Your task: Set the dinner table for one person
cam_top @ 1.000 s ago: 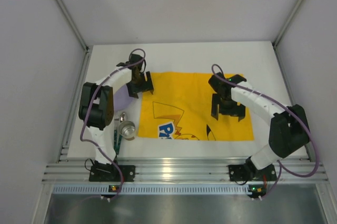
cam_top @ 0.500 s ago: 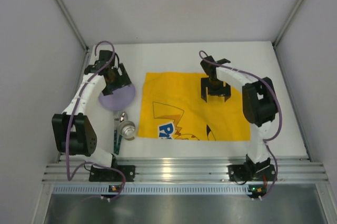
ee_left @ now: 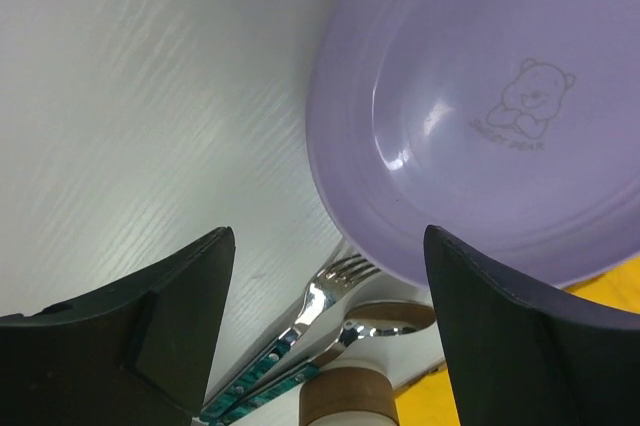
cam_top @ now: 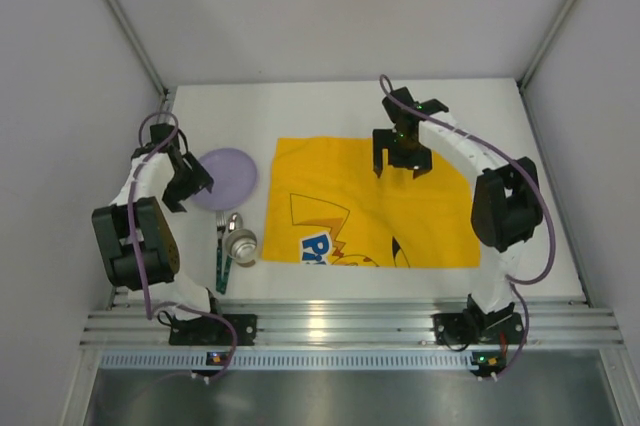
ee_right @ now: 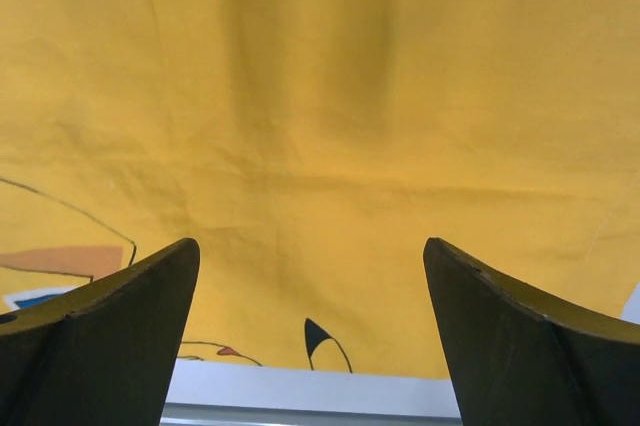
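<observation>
The white dinner table (cam_top: 330,106) carries a yellow cartoon-printed cloth (cam_top: 370,206) in its middle. A purple plate (cam_top: 228,178) lies left of the cloth; it fills the upper right of the left wrist view (ee_left: 480,116). A fork (ee_left: 320,296) and a spoon (ee_left: 390,321) with teal handles lie by a cup (cam_top: 241,245) near the cloth's left edge. My left gripper (cam_top: 186,182) is open and empty at the plate's left rim. My right gripper (cam_top: 401,154) is open and empty over the cloth's far part (ee_right: 320,126).
Grey walls close in the table on three sides. A ribbed aluminium rail (cam_top: 340,326) runs along the near edge by the arm bases. The cup also shows at the bottom of the left wrist view (ee_left: 350,401).
My left gripper swung from the cloth's far left corner out to the left, past the plate, which now lies uncovered. My right gripper moved left and toward the far edge of the cloth.
</observation>
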